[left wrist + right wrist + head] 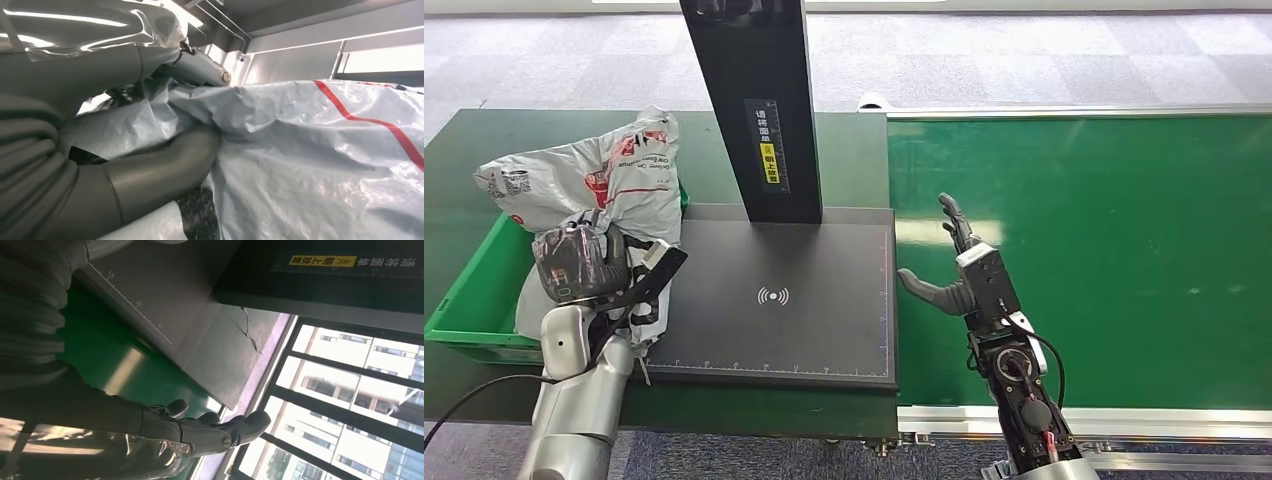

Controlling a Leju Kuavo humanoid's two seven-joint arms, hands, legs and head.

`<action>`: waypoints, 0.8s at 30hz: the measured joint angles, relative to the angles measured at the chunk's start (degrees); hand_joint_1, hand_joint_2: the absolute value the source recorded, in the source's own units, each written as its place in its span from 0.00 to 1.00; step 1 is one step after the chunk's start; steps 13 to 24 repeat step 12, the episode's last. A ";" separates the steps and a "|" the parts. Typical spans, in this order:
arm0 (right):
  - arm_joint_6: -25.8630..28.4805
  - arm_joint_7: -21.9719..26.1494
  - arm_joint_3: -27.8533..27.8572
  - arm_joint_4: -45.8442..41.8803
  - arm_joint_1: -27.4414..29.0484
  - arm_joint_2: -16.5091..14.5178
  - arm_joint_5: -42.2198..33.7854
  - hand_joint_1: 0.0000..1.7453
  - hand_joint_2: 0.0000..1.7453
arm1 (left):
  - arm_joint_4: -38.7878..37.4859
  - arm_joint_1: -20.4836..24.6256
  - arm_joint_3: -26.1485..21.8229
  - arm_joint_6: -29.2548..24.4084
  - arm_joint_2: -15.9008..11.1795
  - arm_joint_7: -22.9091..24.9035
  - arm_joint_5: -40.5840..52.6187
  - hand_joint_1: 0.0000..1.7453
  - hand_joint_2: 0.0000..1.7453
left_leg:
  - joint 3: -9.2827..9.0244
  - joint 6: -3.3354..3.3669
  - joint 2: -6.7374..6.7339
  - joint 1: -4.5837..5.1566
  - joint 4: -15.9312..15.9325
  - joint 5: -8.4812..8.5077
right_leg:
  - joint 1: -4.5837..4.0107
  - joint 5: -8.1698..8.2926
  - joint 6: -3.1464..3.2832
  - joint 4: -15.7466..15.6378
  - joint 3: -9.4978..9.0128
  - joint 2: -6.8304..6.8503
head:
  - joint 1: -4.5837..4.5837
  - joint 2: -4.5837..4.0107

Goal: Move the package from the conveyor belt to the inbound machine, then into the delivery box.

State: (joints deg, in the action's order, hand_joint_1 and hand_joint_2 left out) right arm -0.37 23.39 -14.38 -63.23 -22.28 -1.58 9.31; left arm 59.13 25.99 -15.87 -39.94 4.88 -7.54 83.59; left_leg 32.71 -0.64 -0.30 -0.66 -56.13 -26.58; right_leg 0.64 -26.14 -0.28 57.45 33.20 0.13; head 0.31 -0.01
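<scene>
My left hand (574,262) grasping grey package (589,175) | hanging over green delivery box (469,290), left of frame | right hand (954,270) released over conveyor belt (1104,250)

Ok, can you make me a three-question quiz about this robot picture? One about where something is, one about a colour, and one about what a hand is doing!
1. Where is the package?
A. Over the green bin, in the left hand
B. In the middle of the conveyor belt
C. On the floor

2. What colour is the conveyor belt?
A. Blue
B. Green
C. Yellow

3. What is the right hand doing?
A. Gripping the package
B. Pressing the black column
C. Holding nothing, fingers apart

Answers: 1 A, the left hand grips the grey bag above the green bin. 2 B, the belt surface is plain green. 3 C, it hovers open over the belt's edge beside the black scanner plate.
</scene>
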 joint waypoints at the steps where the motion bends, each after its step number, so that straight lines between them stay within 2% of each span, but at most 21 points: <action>1: 0.00 0.00 -0.01 0.00 0.05 -0.01 0.10 0.00 1.00 | 0.54 -0.17 -0.02 -0.01 -0.10 -0.34 -0.13 0.00 1.00 | 0.00 0.00 0.00 0.00 0.00 0.00 | 0.00 0.00 0.00 0.00 0.00 0.00 | -0.01 -0.01; 3: 0.00 0.00 -0.01 0.00 0.25 -0.01 0.31 0.00 1.00 | 2.81 -0.70 -0.29 -0.04 -0.09 -2.44 -0.69 0.00 1.00 | 0.01 0.00 0.00 0.00 0.00 0.00 | 0.00 0.00 0.00 0.01 0.01 0.00 | -0.01 0.00; 5: 0.00 0.00 -0.03 0.00 0.52 -0.03 0.50 0.00 1.00 | 6.43 -1.20 -1.24 -0.08 0.45 -6.58 -1.72 0.00 1.00 | 0.04 0.00 0.01 0.00 0.00 0.00 | 0.00 -0.01 0.00 0.01 0.02 0.00 | -0.01 0.01; 6: 0.02 0.00 -0.09 0.00 0.67 -0.05 0.61 0.00 1.00 | 8.88 -1.28 -2.53 -0.10 1.21 -10.51 -2.82 0.00 1.00 | 0.07 0.00 0.01 0.00 0.00 0.00 | 0.00 -0.01 0.00 0.01 0.04 0.00 | -0.01 0.01; 9: 0.27 0.09 -0.53 0.00 1.12 -0.18 0.94 0.00 1.00 | 16.65 -0.74 -9.59 -0.20 4.95 -26.83 -8.12 0.00 1.00 | 0.09 0.00 -0.01 0.01 0.00 -0.01 | 0.01 -0.01 0.00 0.00 0.08 -0.01 | -0.01 0.01; 11: 0.53 0.25 -0.75 0.00 1.29 -0.28 1.00 0.00 1.00 | 20.04 -0.71 -12.78 -0.21 6.50 -31.80 -11.04 0.00 1.00 | 0.08 0.00 -0.03 0.01 0.00 -0.01 | 0.01 -0.01 0.00 0.00 0.09 -0.02 | -0.01 0.01; 24: 0.61 0.31 -0.80 0.00 1.33 -0.31 1.01 0.00 1.00 | 20.88 -0.80 -13.38 -0.21 6.74 -32.47 -11.74 0.00 1.00 | 0.08 0.00 -0.03 0.01 0.00 -0.01 | 0.01 -0.01 0.00 0.00 0.10 -0.02 | 0.00 0.01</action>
